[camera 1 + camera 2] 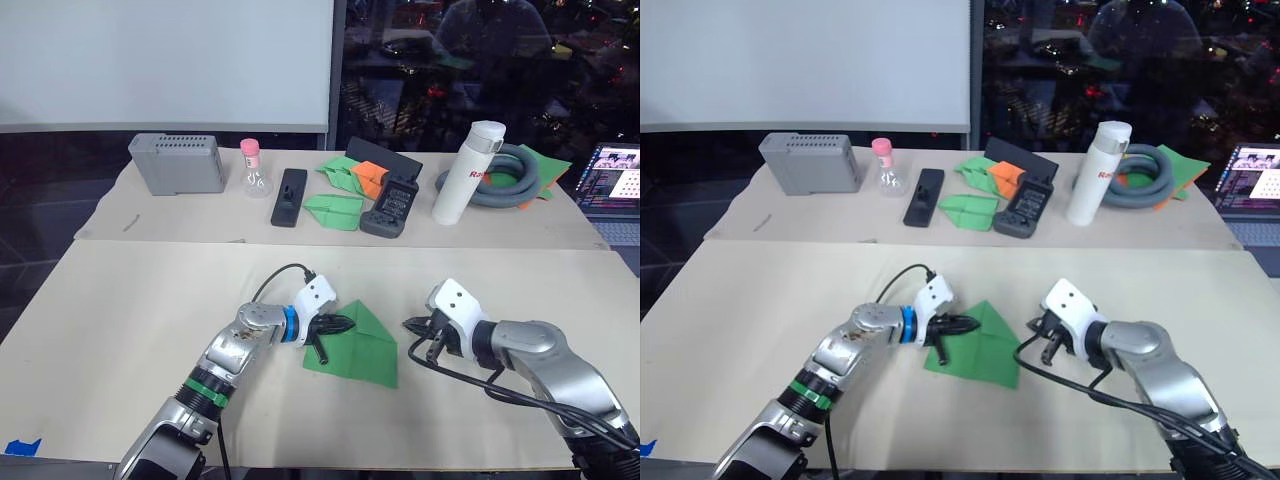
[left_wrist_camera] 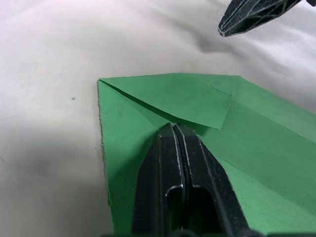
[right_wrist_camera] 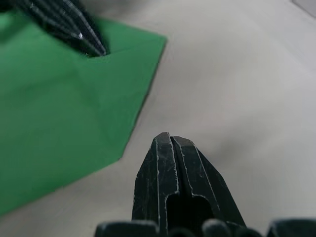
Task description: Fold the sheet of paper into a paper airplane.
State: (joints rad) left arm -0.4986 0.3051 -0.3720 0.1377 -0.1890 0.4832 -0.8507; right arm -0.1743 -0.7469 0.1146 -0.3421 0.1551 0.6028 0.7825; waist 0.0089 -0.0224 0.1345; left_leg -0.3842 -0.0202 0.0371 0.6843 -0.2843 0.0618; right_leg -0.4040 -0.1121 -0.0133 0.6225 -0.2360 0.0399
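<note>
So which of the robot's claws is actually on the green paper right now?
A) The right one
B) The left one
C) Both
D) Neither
B. The left gripper, its fingers shut, presses its tip onto a folded flap of the sheet of paper. The right gripper, also shut, moves just above bare table beside the sheet's edge, not touching it.

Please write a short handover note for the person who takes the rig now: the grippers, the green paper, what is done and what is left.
Left gripper: jaws shut, tip pressing on the sheet of paper.
Right gripper: jaws shut, holding nothing, moving just above bare table beside the sheet's edge.
Sheet: flat on the front table, partly folded, one corner flap turned over.
Done: first fold.
Left: the remaining folds; no dart shape yet.
</note>
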